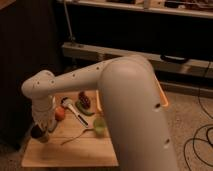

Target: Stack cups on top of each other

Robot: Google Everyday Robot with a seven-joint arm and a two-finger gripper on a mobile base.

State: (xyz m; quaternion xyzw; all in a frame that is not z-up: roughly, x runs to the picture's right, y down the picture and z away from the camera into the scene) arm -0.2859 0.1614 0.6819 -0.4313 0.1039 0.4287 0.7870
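Pale wood table (70,154), single camera view, seen from above and behind the arm

- Edges: the left and front edges show; the right side is hidden behind the big white arm (135,115). An orange tub (163,98) shows only as strips of rim on both sides of the arm.
- Gripper (40,130): low over the table's left part, near the left edge, pointing down, with its fingers pressed together. A dark cup (36,135) sits right at the fingertips. Whether it is pinched or only touched cannot be told.
- Green cup (99,125): upright near the middle of the table, just beside the arm's left flank and well apart from the dark cup.
- Between the two cups: an orange ball (60,113) just beside the gripper's wrist; a small white round piece (67,103), too blurred to name; a dark red lump (84,100) toward the back; a black-handled utensil (83,120); and a thin stick (75,138) lying flat.
- Open room: bare wood runs along the front edge, in front of the stick and the green cup.
- Room: a dark cabinet (25,45) stands at the left and a long shelf rail (110,52) runs behind the table. Speckled floor (192,117) lies at the right, with black cables (200,146) on it
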